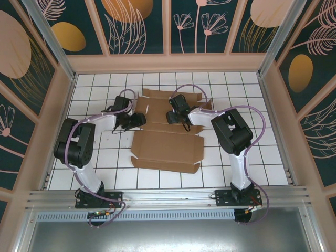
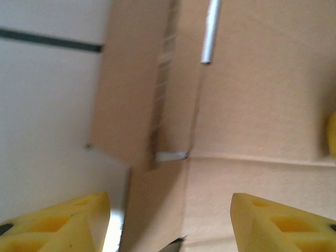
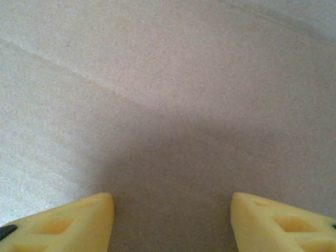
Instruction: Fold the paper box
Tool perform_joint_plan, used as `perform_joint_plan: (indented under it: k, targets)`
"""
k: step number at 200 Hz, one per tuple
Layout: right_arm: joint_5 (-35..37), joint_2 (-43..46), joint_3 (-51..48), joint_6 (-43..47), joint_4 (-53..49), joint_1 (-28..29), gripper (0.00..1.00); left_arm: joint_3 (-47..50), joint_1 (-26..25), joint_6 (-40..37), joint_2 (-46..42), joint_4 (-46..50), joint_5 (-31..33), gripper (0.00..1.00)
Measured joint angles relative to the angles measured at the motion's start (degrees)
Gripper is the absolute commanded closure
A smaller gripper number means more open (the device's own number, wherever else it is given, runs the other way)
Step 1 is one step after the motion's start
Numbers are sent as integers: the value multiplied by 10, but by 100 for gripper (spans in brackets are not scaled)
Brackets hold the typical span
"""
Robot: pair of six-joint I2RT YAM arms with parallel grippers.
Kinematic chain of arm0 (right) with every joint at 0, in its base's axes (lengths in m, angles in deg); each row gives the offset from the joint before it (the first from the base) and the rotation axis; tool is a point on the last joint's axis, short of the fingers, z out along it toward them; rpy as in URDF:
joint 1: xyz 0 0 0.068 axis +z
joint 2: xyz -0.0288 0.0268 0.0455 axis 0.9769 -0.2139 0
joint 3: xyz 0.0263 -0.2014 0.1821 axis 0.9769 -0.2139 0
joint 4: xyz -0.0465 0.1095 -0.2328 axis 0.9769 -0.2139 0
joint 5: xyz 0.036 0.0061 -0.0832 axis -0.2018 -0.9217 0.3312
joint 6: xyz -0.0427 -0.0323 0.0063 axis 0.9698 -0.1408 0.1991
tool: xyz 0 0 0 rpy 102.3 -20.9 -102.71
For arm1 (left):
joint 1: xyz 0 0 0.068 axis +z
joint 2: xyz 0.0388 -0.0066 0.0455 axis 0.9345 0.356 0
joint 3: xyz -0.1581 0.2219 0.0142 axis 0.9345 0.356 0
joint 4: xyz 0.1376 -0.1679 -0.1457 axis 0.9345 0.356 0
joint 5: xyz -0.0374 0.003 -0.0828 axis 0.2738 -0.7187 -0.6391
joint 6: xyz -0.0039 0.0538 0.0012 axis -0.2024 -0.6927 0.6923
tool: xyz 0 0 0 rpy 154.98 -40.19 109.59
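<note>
2 tools hang over the far half of the paper box [image 1: 167, 149] in the top view. The box lies opened out flat on the white tiled surface [image 1: 252, 157] between the arms, and by the look of it no panel is raised yet. Your left tool [image 1: 138, 121] is at the box's left edge. Your right tool [image 1: 176, 117] is over the large far panel, near the middle strip.

In the left wrist view, the 2 yellow fingers [image 2: 68, 220] stand apart with nothing pinched, so this tool is open. 1 finger is over bare surface and the other over cardboard, so it straddles the edge beside a side flap [image 2: 131, 94]. A slit [image 2: 210, 31] and a crease [image 2: 262, 157] lie ahead. The picture is blurred, so you cannot judge its height well. Close here and you may catch only a thin lip. The flap could then slip free or bend away from its crease.

In the right wrist view, the fingers [image 3: 283, 220] are also apart, open over plain cardboard very close below, holding nothing. If this tool presses too hard, it could dent the corrugated sheet. If it presses too lightly, the whole box may slide on the smooth tiles when the flap is lifted.
</note>
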Motion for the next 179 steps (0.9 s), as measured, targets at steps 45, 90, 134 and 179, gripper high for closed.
perform_joint_plan:
  k: [45,90,134,179]
  targets:
    - [1,-3,7,1,-10,2,39,-36,-48,0,0,-6,-1,39]
    - [3,-3,8,2,-12,2,39,-37,-70,33,34,-50,-36,40]
    - [2,-3,8,2,-13,3,39,-31,-70,56,57,-76,-47,41]
    - [-5,4,6,1,-21,2,39,-51,-71,53,25,-31,-28,39]
